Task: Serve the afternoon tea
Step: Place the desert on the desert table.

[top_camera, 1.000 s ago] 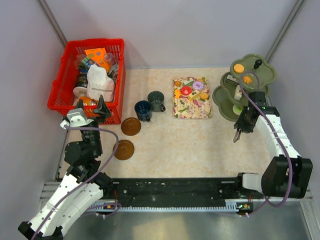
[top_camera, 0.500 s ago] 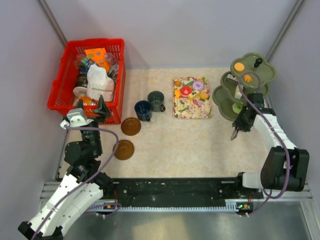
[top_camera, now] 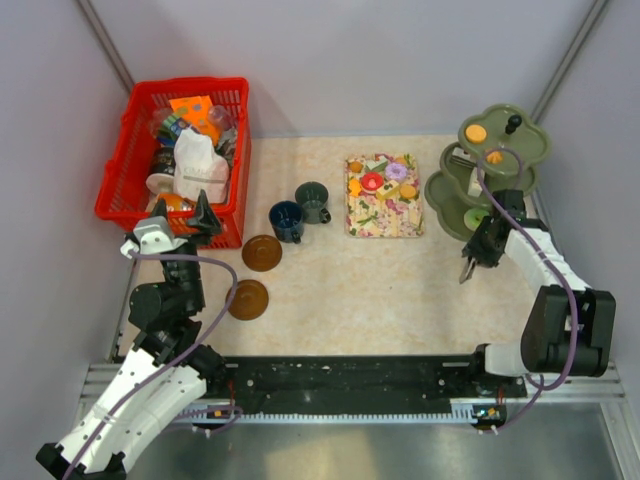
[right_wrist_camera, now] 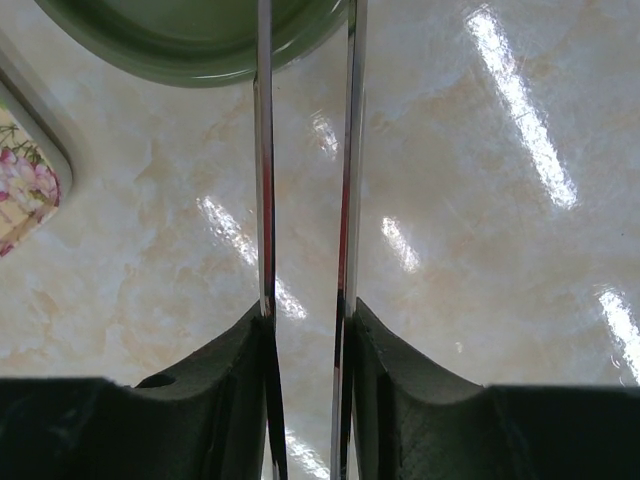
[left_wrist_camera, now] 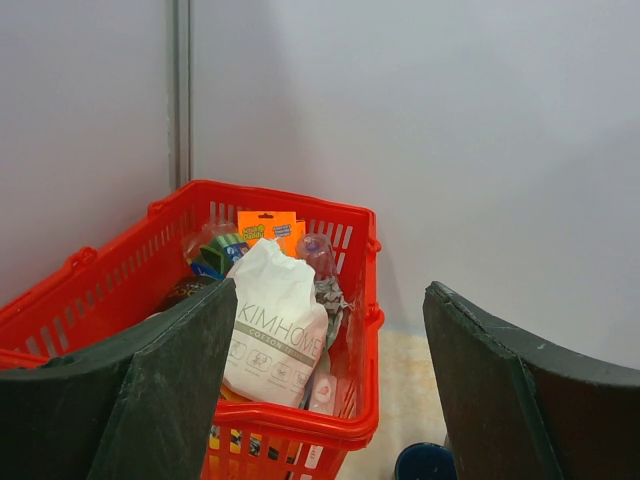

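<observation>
The olive-green three-tier stand (top_camera: 490, 170) stands at the far right with a few toy pastries (top_camera: 477, 133) on it. More pastries lie on a floral tray (top_camera: 383, 195). The navy mug (top_camera: 286, 221) and the dark-green mug (top_camera: 312, 201) stand side by side, left of the tray. Two brown saucers (top_camera: 262, 252) (top_camera: 247, 299) lie in front of them. My right gripper (top_camera: 482, 248) is shut on thin metal tongs (right_wrist_camera: 263, 150), held empty over the table beside the stand's lowest tier (right_wrist_camera: 190, 40). My left gripper (top_camera: 190, 215) is open and empty at the red basket's near corner.
The red plastic basket (left_wrist_camera: 290, 420) of mixed clutter, with a white bag on top, fills the far left corner. The navy mug's rim (left_wrist_camera: 425, 462) shows just right of it. The floral tray's corner (right_wrist_camera: 25, 180) lies left of the tongs. Grey walls enclose the table.
My right gripper has shifted a little to the left with the tongs, staying beside the stand. The left arm has not moved.
</observation>
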